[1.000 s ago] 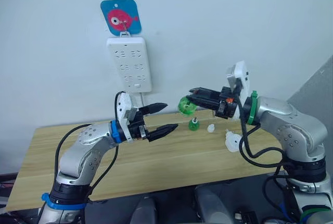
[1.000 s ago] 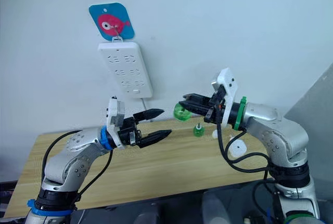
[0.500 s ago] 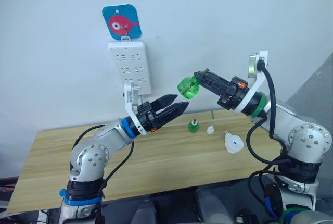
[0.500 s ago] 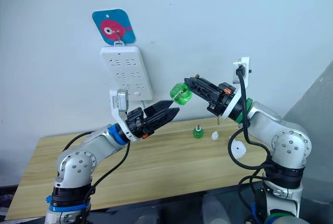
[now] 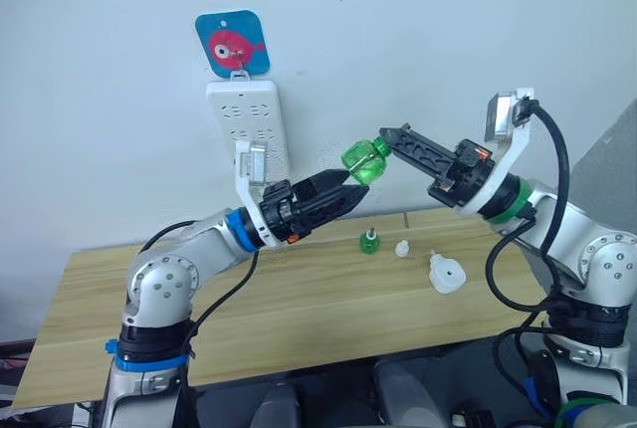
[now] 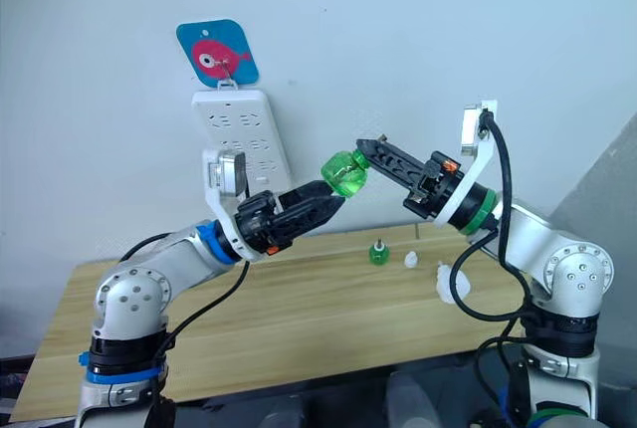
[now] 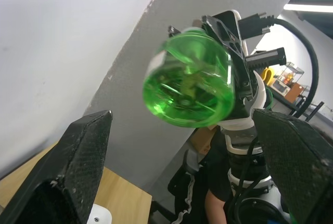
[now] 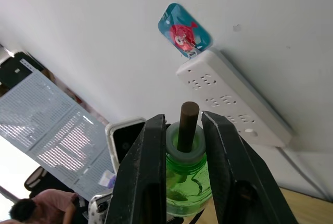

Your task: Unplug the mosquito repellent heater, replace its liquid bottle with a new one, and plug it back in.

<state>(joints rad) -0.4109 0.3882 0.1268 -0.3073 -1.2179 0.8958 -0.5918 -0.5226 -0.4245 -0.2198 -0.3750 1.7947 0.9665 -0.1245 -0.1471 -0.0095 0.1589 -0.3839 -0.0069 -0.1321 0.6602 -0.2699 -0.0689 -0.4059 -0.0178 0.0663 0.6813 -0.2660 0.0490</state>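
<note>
on the wall: white power strip under a fish sticker
worktop: wood; small green bottle, white heater
right gripper: pinching green bottle
left gripper: spread

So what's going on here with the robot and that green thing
The robot is passing a green liquid bottle between its hands in the air above the wooden table. The right hand grips the bottle by its neck, wick end toward that wrist. The left hand is open just below the bottle's base, not touching it. On the table lie a small green bottle, a white cap and the white heater. The power strip hangs on the wall.
</note>
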